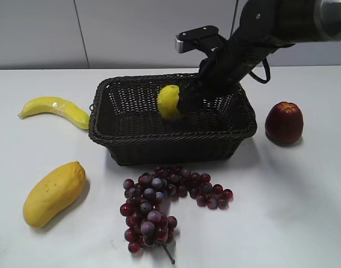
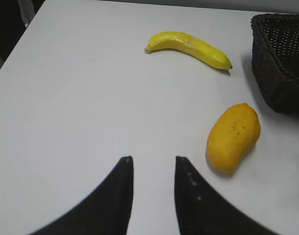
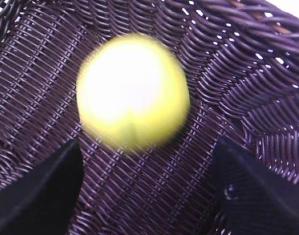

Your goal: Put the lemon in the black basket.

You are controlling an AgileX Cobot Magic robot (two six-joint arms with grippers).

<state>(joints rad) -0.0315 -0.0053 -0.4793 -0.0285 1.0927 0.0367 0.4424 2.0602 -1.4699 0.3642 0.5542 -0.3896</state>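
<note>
The right gripper is reaching over the black wicker basket, which is sitting toward the table's far edge, near the middle. Its fingers are spread wide, gripping nothing. The lemon is lying beyond the fingertips over the woven floor; it is blurred in the right wrist view, so it is probably dropping or rolling rather than resting.

To finish well, the arm should be lifting straight up, keeping the fingers spread so they are not catching the lemon or the braided rim.

The left gripper is hovering over bare table toward the left edge, jaws parted and empty, the mango and banana lying beyond it.
</note>
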